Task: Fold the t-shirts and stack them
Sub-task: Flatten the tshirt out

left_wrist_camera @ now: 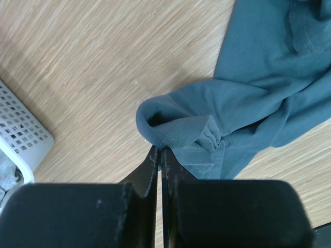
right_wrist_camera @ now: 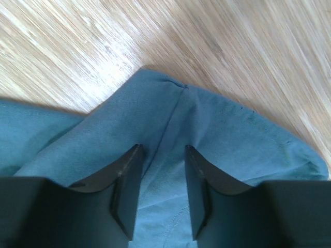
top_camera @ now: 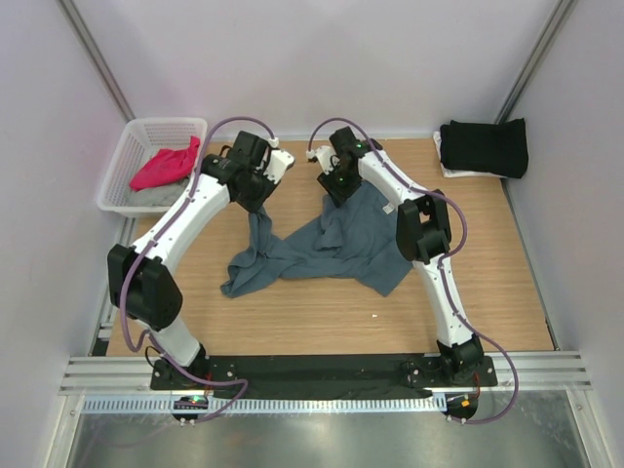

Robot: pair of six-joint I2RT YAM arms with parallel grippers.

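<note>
A slate blue-grey t-shirt [top_camera: 331,244] lies crumpled on the middle of the wooden table. My left gripper [top_camera: 257,202] is shut on a rolled hem of it at its far left end; in the left wrist view the jaws [left_wrist_camera: 161,151] pinch the cloth [left_wrist_camera: 248,103]. My right gripper [top_camera: 338,193] is open over the shirt's far corner, its fingers [right_wrist_camera: 126,175] pressed down either side of a ridge of cloth [right_wrist_camera: 217,124]. A folded black t-shirt [top_camera: 485,146] lies at the back right. A magenta-pink t-shirt [top_camera: 166,166] lies on a light grey one [top_camera: 154,197] in the basket.
A white mesh basket [top_camera: 125,146] stands at the back left, on the table's corner; its corner shows in the left wrist view [left_wrist_camera: 20,134]. Grey walls close in on three sides. A black rail with the arm bases [top_camera: 322,370] runs along the near edge.
</note>
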